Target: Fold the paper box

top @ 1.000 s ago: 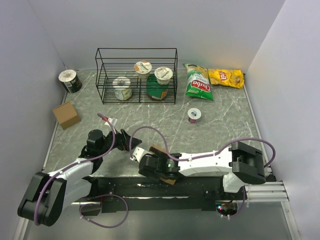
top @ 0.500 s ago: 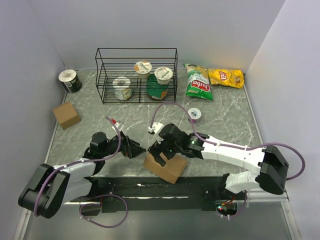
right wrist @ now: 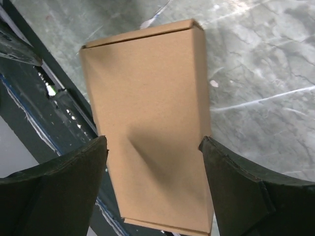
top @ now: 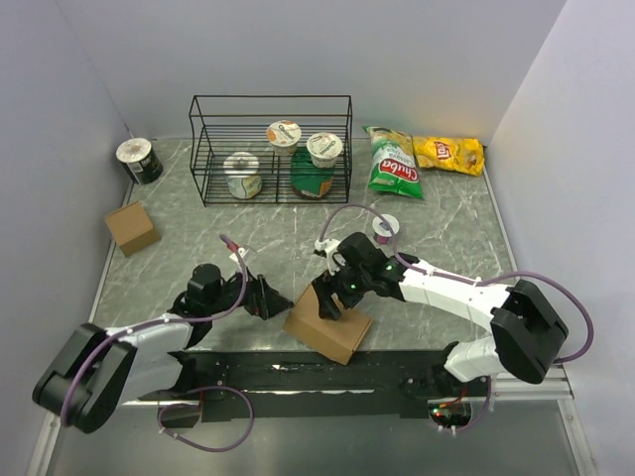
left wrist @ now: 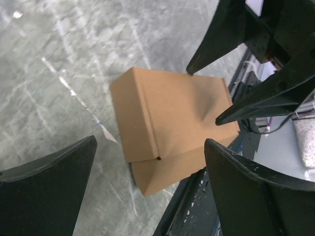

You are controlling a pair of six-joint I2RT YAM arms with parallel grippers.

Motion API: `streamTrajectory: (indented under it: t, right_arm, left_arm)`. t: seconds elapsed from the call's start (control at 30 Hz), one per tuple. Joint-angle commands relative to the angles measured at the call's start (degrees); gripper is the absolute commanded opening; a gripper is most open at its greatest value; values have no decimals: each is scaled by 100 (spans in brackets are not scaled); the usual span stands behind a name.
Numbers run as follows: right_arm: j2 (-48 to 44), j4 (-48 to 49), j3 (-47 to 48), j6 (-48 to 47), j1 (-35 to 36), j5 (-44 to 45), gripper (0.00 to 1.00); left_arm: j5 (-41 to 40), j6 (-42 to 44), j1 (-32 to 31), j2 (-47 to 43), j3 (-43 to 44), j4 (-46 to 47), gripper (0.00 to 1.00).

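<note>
The paper box [top: 335, 335] is a closed oblong brown carton lying at the table's near edge, one end over the black rail. My right gripper [top: 330, 301] hangs over it, open, with both fingertips hovering just above its top face; the right wrist view shows the paper box [right wrist: 147, 93] under the right gripper [right wrist: 153, 140]. My left gripper [top: 272, 297] stands open just left of the carton, not touching it. In its wrist view the paper box [left wrist: 177, 108] lies beyond the left gripper [left wrist: 150, 145], and the right fingers [left wrist: 216, 44] hover over its top.
A wire rack [top: 270, 149] with several cups stands at the back. A small cube-like cardboard box [top: 132, 227] and a can [top: 139, 160] are at the left. Two snack bags [top: 394, 164] [top: 448, 154] and a small cup [top: 386, 227] sit to the right. The black rail [top: 298, 369] borders the near edge.
The right arm shifted a little and still reaches over the carton, which lies exposed on the table edge. The left gripper slid right toward the carton.
</note>
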Motion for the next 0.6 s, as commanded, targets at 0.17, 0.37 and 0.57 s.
streamTrajectory:
  t: [0.17, 0.37, 0.57]
  right_arm:
    - [97, 453, -137, -179, -183, -349, 100]
    - [-292, 339, -260, -486, 54, 28, 100]
    - [-64, 207, -93, -549, 740, 1196, 100]
  left_arm:
    - [-309, -1027, -21, 920, 710, 366, 96]
    - [-370, -1100, -13, 841, 877, 44, 96]
    - [-423, -958, 5, 850, 886, -194, 96]
